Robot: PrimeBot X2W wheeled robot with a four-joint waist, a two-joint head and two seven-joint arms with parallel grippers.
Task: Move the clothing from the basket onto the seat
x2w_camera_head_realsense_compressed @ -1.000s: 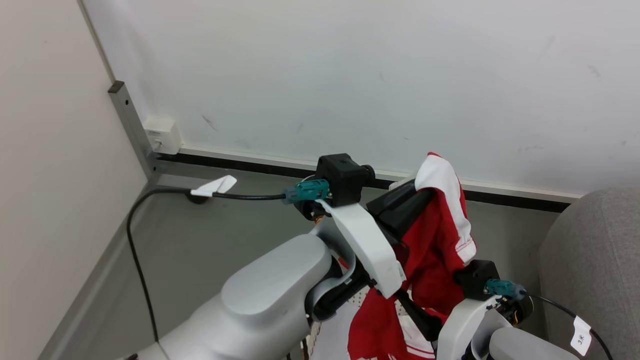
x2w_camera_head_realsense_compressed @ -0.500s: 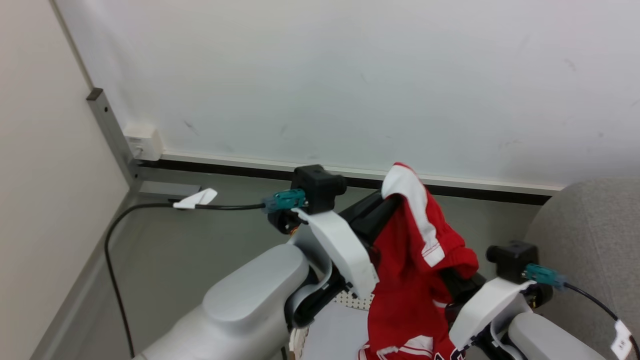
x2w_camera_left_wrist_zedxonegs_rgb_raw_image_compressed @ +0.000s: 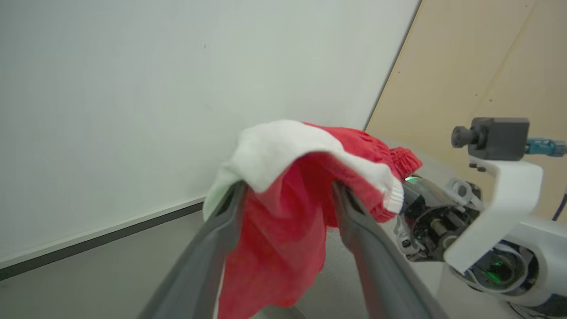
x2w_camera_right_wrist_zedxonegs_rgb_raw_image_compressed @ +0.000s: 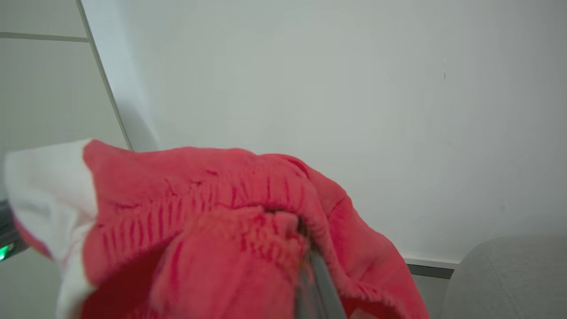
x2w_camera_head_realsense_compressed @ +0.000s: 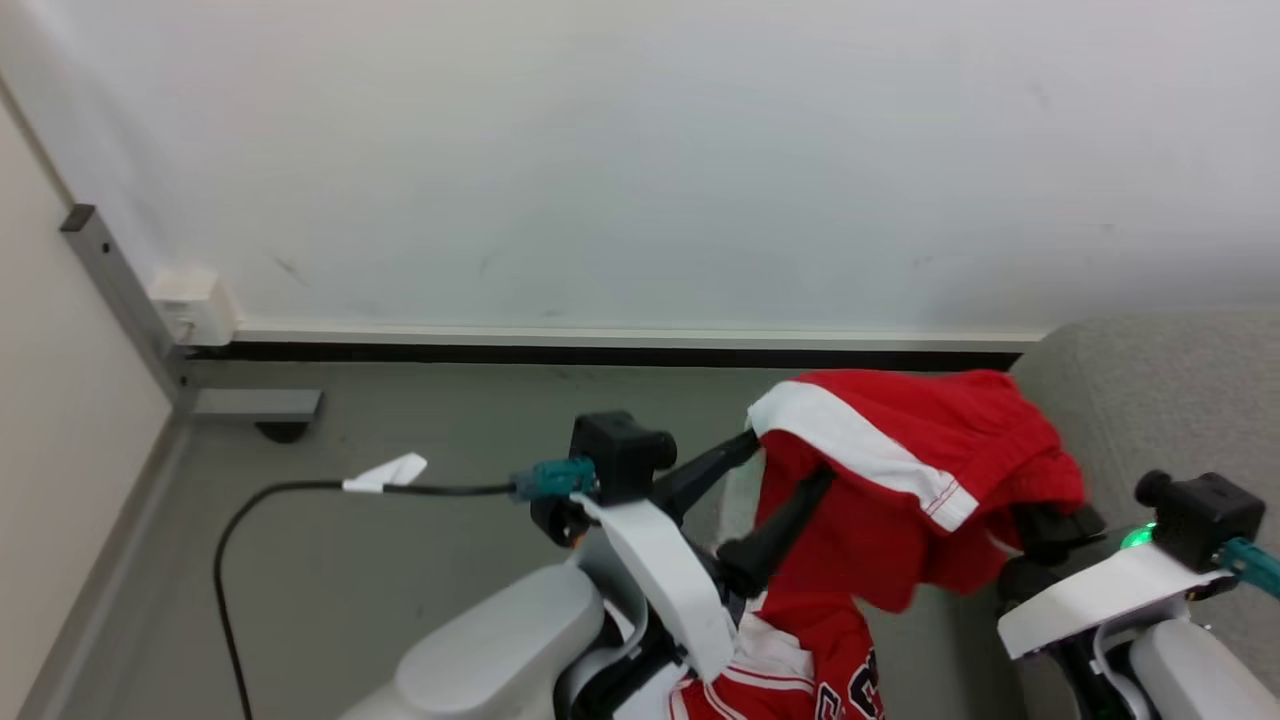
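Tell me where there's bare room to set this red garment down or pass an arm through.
Bare seat fabric lies right of the red garment, below the wall. The grey floor left of the left gripper is open except for the black cable. It is crowded between the left gripper and the right gripper, where the garment drapes above the jersey.

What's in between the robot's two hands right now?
The red clothing with white trim spans the gap, as the head view shows. It drapes over the open left gripper, and the right gripper is shut on its other end.
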